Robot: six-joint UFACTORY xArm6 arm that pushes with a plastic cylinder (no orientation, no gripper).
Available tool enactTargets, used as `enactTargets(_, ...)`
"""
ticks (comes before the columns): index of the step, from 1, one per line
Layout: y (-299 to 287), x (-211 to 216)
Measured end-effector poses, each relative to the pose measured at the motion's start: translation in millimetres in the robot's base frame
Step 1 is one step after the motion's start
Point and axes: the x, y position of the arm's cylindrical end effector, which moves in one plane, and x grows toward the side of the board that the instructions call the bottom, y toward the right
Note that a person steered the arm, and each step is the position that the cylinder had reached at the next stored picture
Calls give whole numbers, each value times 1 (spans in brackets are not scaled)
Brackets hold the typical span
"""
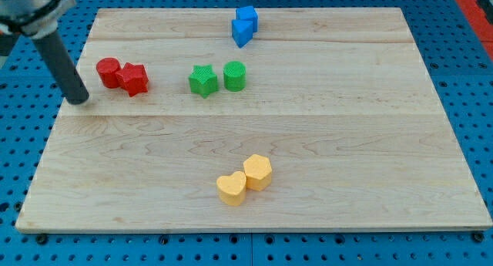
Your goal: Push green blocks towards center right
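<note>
A green star block (pixel 202 81) and a green cylinder (pixel 235 75) sit side by side, touching or nearly so, in the upper middle of the wooden board (pixel 323 143). My tip (pixel 79 100) rests on the board near its left edge, left of the red blocks and well left of the green star. The rod leans up toward the view's top left.
A red cylinder (pixel 108 72) and a red star-like block (pixel 134 79) sit between my tip and the green blocks. Two blue blocks (pixel 244 25) lie at the top middle. A yellow heart (pixel 231 189) and yellow hexagon (pixel 258 172) lie at the bottom middle.
</note>
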Motion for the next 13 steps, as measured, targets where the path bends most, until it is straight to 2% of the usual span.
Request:
enactTargets(1, 0, 34)
enactTargets(3, -1, 26)
enactTargets(4, 36, 6)
enactTargets(5, 115, -1)
enactTargets(6, 116, -36)
enactTargets(7, 153, -51)
enactTargets(8, 222, -60)
enactTargets(12, 362, -149)
enactTargets(13, 414, -104)
